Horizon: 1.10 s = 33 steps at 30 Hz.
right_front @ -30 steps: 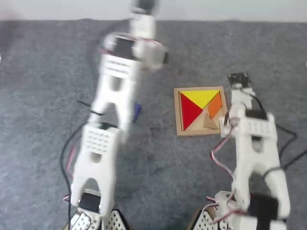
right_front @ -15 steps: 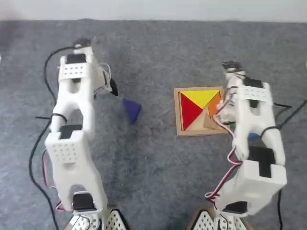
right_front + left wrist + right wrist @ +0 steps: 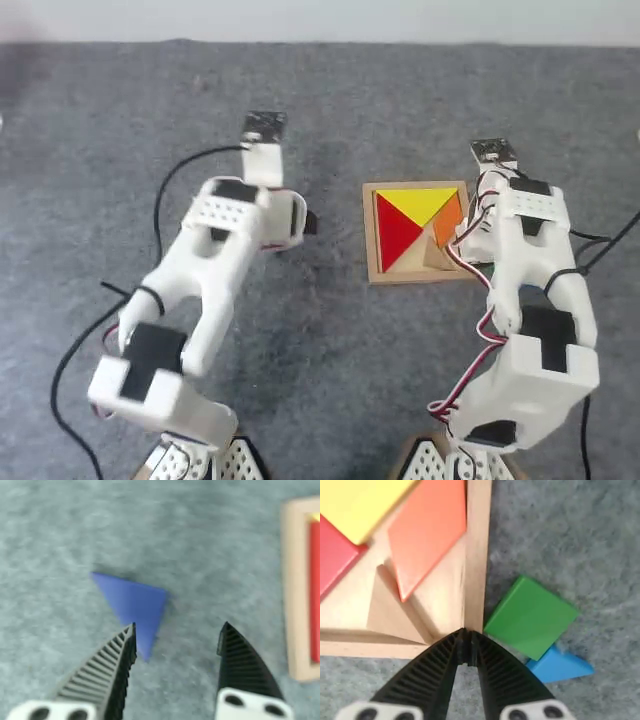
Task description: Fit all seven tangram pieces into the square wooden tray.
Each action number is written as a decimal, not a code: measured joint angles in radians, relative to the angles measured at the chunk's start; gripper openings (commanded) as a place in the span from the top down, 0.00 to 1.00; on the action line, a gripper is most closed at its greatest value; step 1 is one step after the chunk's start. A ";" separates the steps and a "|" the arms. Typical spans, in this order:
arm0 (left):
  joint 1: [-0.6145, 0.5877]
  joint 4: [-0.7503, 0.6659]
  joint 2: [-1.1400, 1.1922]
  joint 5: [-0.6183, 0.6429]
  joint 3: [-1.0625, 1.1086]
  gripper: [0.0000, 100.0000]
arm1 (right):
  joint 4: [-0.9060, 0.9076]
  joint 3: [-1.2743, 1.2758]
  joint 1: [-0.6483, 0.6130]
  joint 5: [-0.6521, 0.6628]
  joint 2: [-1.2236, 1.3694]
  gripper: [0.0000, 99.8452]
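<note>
The square wooden tray lies right of centre and holds a yellow triangle, a red triangle, an orange parallelogram and a plain wood triangle. A dark blue triangle lies flat on the carpet just ahead of my left gripper, which is open and hovers above it. My right gripper is shut and empty, with its tips over the tray's rim near a corner. A green square and a light blue triangle lie on the carpet just outside that rim.
Grey carpet covers the table. The left arm stretches over the middle-left, and its gripper sits a short way left of the tray. The right arm stands along the tray's right side. The tray's edge shows beyond the left gripper.
The left arm swung out to the left, then back toward the centre, and now covers the dark blue triangle. The right arm shifted forward a second ago and has since held still.
</note>
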 measured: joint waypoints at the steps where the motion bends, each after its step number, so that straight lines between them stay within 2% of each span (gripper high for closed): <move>1: 0.006 -0.009 -0.017 -0.006 0.017 0.74 | -0.009 0.006 0.000 0.000 -0.002 0.98; 9: 0.020 -0.025 -0.043 -0.038 0.032 0.74 | -0.117 0.097 0.002 -0.006 -0.049 0.98; 24: 0.021 -0.025 -0.043 -0.055 0.032 0.74 | -0.124 0.109 -0.141 -0.091 -0.049 0.98; 33: 0.021 -0.025 -0.043 -0.055 0.032 0.74 | -0.124 0.109 -0.147 -0.157 -0.049 0.98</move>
